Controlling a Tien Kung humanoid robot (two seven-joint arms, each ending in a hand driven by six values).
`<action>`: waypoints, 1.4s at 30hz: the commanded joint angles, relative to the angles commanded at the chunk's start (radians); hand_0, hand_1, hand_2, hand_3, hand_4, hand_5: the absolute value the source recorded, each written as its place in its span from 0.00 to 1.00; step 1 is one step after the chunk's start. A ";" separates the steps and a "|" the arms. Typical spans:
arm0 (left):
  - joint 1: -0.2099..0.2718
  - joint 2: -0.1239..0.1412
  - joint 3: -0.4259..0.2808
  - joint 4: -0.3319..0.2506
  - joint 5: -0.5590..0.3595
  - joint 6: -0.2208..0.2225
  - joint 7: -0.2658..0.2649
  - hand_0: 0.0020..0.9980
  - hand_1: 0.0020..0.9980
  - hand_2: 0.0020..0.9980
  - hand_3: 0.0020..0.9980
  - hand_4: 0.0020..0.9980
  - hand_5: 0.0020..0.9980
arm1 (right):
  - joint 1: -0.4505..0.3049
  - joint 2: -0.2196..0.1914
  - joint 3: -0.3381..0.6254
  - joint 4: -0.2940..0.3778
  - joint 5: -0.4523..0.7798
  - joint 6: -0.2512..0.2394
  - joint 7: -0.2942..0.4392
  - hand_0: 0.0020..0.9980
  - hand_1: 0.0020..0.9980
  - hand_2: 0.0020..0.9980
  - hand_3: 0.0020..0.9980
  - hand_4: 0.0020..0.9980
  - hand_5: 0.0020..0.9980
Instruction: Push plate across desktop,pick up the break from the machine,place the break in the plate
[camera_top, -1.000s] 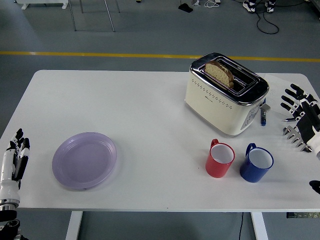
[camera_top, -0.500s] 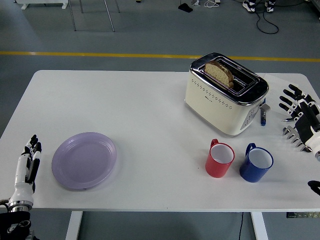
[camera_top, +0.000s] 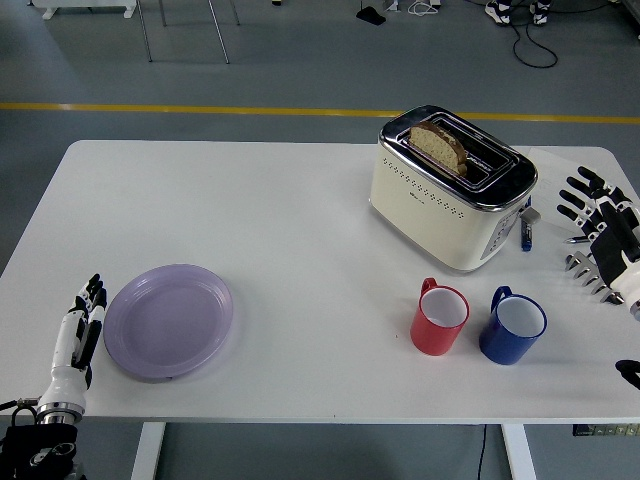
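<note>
A pale purple plate (camera_top: 169, 320) lies empty near the table's front left. My left hand (camera_top: 79, 335) is just left of its rim, fingers straight and together, holding nothing; whether it touches the rim I cannot tell. A cream toaster (camera_top: 451, 187) with a chrome top stands at the back right. One slice of bread (camera_top: 439, 145) sticks up from its near slot. My right hand (camera_top: 598, 234) hovers at the table's right edge, to the right of the toaster, fingers spread and empty.
A red mug (camera_top: 440, 317) and a blue mug (camera_top: 513, 326) stand side by side in front of the toaster. A small blue and grey object (camera_top: 527, 228) lies by the toaster's right end.
My left hand has moved right and forward along the table's front left, from the edge up to the plate's left rim. The right hand has barely shifted.
</note>
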 joint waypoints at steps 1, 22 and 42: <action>0.001 0.000 0.002 -0.001 -0.002 -0.002 0.002 0.92 0.93 1.00 1.00 0.56 1.00 | 0.000 0.000 -0.002 -0.001 0.000 0.000 0.000 0.85 0.78 0.79 0.79 0.50 0.54; 0.000 -0.013 0.111 -0.019 -0.119 -0.021 -0.006 0.90 0.92 1.00 1.00 0.55 1.00 | -0.006 0.014 -0.029 0.002 -0.005 0.003 -0.001 0.85 0.78 0.79 0.79 0.50 0.53; -0.048 0.006 0.243 -0.019 -0.199 -0.041 -0.017 0.87 0.89 0.98 0.99 0.55 1.00 | -0.004 0.020 -0.030 0.000 -0.006 0.004 -0.001 0.85 0.78 0.79 0.79 0.50 0.53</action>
